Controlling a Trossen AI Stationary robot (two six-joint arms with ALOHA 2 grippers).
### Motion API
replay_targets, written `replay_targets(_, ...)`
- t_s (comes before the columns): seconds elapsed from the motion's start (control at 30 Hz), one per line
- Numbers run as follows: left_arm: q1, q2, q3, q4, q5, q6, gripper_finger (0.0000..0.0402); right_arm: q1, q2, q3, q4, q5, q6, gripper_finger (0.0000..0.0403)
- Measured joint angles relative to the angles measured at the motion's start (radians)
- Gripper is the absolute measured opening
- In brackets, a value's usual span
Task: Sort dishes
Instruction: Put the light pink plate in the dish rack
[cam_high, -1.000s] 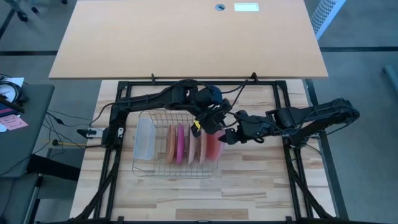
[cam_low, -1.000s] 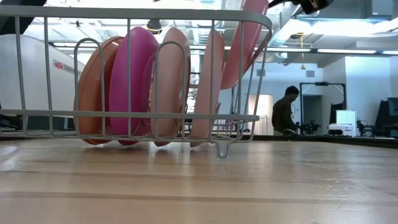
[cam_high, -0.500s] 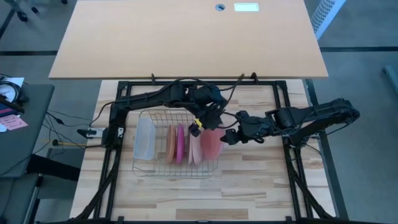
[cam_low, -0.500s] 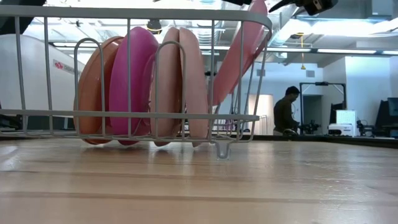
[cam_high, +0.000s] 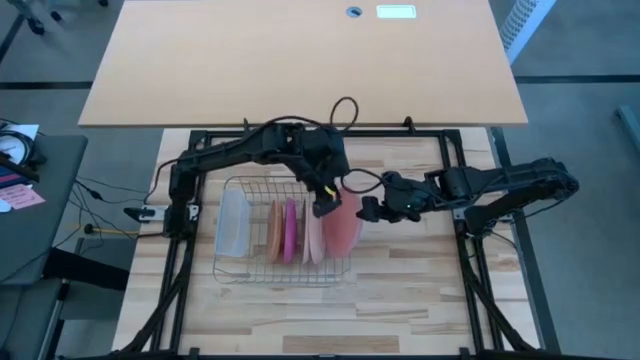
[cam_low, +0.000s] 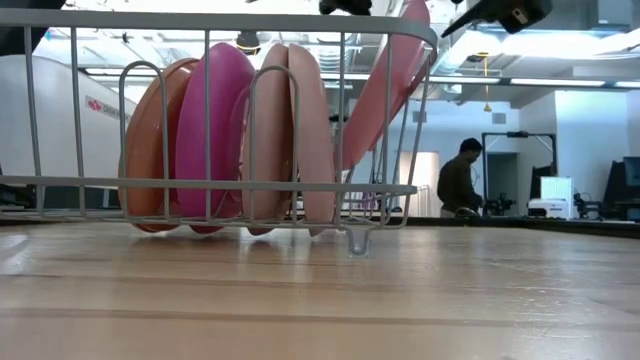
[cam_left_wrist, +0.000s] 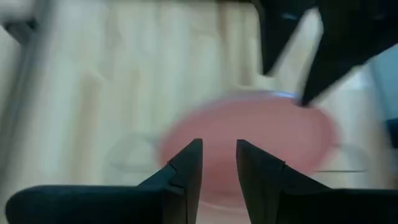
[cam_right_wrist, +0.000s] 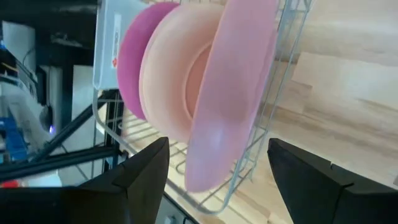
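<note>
you are at the step of putting the last plate into the rack (cam_high: 285, 232). the red plate (cam_high: 341, 227) is already inside the rack, but it does not stand; it leans toward the right end wall, with its top edge over the rim there. its flat face looks up and to the left, and its long line goes from the rack floor up to that rim. the other four plates stand upright in a row beside it: orange plate (cam_low: 150, 150), magenta plate (cam_low: 215, 135), and two pale pink plates (cam_low: 290, 130).

the left claw (cam_high: 325, 203) is just above the top edge of the red plate. its fingers are a little apart and i see nothing between them, so it looks released. the right claw (cam_high: 366, 210) is just beside the plate on the right side, fingers wide apart, grasping nothing.

for the next move, i think you must push the top edge of the red plate away from the right claw, toward the pale pink plates, until it stands straight. go gently, the plate can slide on the wires.
</note>
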Motion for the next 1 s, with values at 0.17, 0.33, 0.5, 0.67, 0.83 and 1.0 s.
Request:
replay_targets(0.17,-0.009,0.013,0.000,-0.010,0.244,-0.364,0.0093,-0.027,0.000,0.000,-0.004,-0.005,-0.042,0.0243)
replay_targets(0.33,-0.068,0.030,0.001,0.036,0.097,-0.637,0.0097,-0.039,-0.002,0.000,0.002,-0.037,-0.100,0.0199)
replay_targets(0.5,-0.103,0.049,0.000,0.054,0.018,-0.832,0.0125,-0.052,-0.036,0.000,-0.074,-0.089,-0.154,0.0172)
replay_targets(0.67,-0.155,0.081,0.000,0.163,-0.013,-0.977,0.0172,-0.089,-0.101,0.000,-0.135,-0.089,-0.215,0.0167)
replay_targets(0.83,-0.202,0.098,0.002,0.213,-0.118,-1.057,0.0206,-0.126,-0.142,0.000,-0.139,-0.108,-0.298,0.0166)
replay_targets(1.0,-0.213,0.120,-0.002,0.201,-0.102,-1.152,0.0216,-0.136,-0.130,0.000,-0.173,-0.158,-0.343,0.0148)
